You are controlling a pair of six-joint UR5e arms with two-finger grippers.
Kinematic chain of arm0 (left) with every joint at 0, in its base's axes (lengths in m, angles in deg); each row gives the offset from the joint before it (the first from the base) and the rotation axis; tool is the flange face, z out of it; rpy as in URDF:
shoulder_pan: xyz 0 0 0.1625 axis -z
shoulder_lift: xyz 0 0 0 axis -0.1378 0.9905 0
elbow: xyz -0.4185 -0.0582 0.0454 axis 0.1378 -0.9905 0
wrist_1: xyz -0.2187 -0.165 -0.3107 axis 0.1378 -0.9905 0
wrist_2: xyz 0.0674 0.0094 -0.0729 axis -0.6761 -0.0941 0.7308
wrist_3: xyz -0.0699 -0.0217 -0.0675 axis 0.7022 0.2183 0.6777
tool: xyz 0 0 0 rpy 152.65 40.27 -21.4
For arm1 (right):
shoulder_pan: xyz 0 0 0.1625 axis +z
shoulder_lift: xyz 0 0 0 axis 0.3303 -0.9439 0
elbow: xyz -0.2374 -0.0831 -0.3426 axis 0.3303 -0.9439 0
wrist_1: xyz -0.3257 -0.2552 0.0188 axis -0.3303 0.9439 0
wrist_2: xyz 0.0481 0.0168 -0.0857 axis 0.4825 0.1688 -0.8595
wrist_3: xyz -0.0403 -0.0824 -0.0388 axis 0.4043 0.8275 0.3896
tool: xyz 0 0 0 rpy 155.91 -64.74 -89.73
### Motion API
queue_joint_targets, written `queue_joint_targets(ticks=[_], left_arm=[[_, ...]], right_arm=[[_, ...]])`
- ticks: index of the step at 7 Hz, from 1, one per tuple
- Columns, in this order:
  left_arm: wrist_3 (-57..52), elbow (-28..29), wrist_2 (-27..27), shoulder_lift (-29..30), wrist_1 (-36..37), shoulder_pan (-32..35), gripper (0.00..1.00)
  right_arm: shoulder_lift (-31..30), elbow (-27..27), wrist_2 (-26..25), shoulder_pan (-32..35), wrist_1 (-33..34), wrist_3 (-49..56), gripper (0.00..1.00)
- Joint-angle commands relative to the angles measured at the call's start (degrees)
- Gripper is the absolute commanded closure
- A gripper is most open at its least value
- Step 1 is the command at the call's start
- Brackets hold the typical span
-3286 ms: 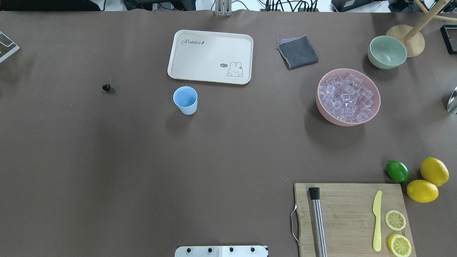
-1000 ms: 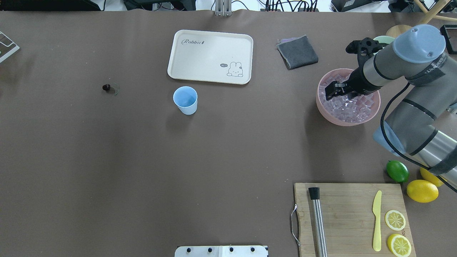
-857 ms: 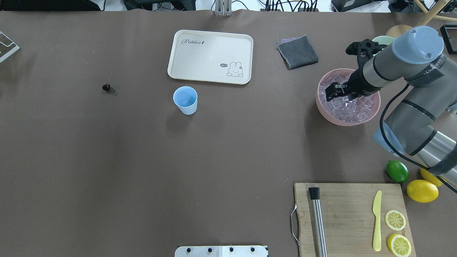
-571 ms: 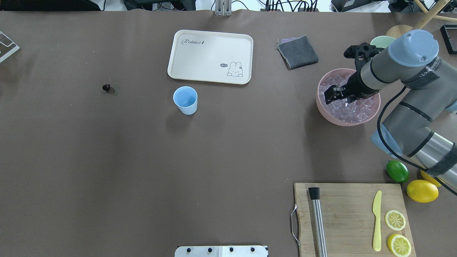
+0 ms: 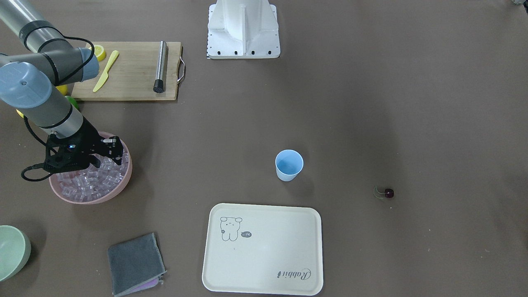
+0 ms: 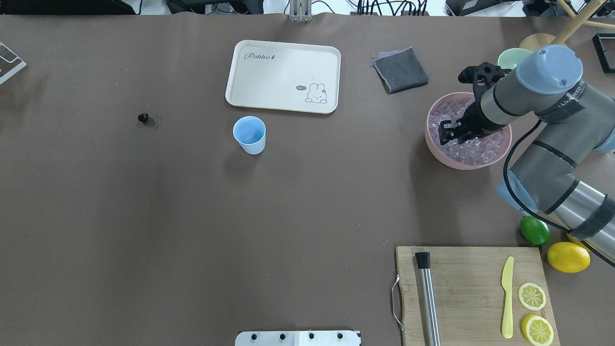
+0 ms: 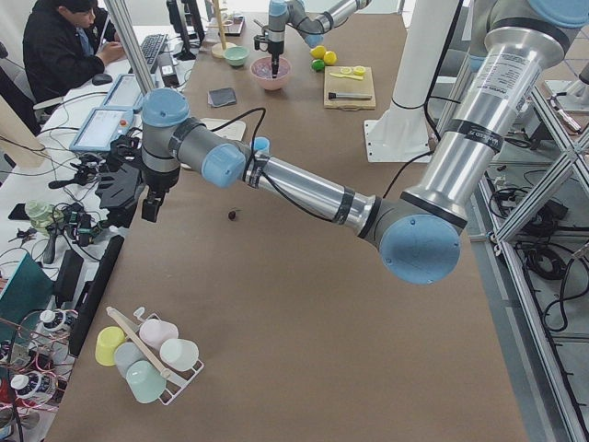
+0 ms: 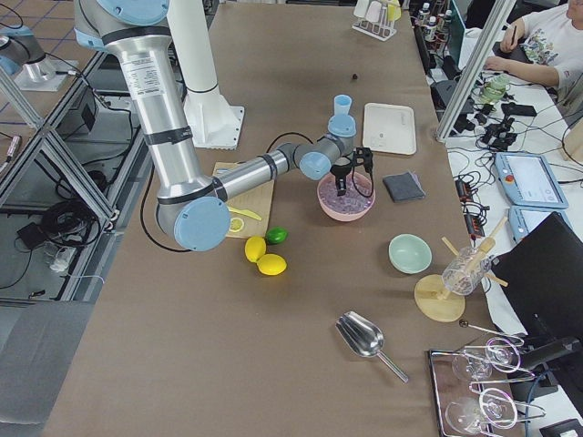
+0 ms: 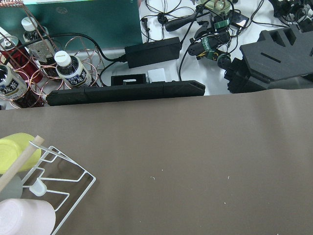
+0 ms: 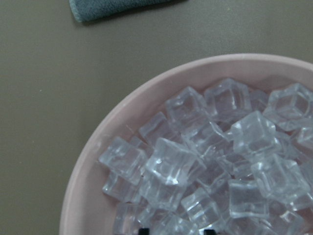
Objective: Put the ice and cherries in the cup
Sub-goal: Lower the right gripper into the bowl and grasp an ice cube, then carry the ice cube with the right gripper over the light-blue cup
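Brown tabletop [image 6: 307, 216]: right pincer [image 6: 448, 134], jaws parted, hangs in the pink bowl [image 6: 435, 154] with ice [image 6: 473, 149] directly beneath; cup [image 6: 249, 134] stands well apart to its left, cherry [image 6: 143, 117] beyond. Whether the left pincer [image 7: 148, 212] is parted cannot be told.

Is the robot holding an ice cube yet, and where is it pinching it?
Cannot tell. The right end effector is down in the ice in the pink bowl, its fingertips straddling cubes, none lifted.
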Motion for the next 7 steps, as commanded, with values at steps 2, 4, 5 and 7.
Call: queue_joint_targets(ticks=[2,4,5,7], left_arm=[[0.02,0.00,0.03,-0.09,-0.04,-0.09,0.02],[0.28,0.00,0.03,0.08,0.05,-0.17,0.02],[0.37,-0.09,0.11,0.00,0.05,-0.26,0.02],[0.46,-0.52,0.72,0.08,-0.04,-0.79,0.02]], right_arm=[[-0.13,0.35,-0.14,1.77,0.00,0.79,1.00],[-0.13,2.36,-0.23,5.28,0.17,0.79,1.00],[-0.05,4.28,-0.14,7.30,0.09,0.79,1.00],[8.17,4.22,-3.29,7.05,0.70,-0.09,1.00]])
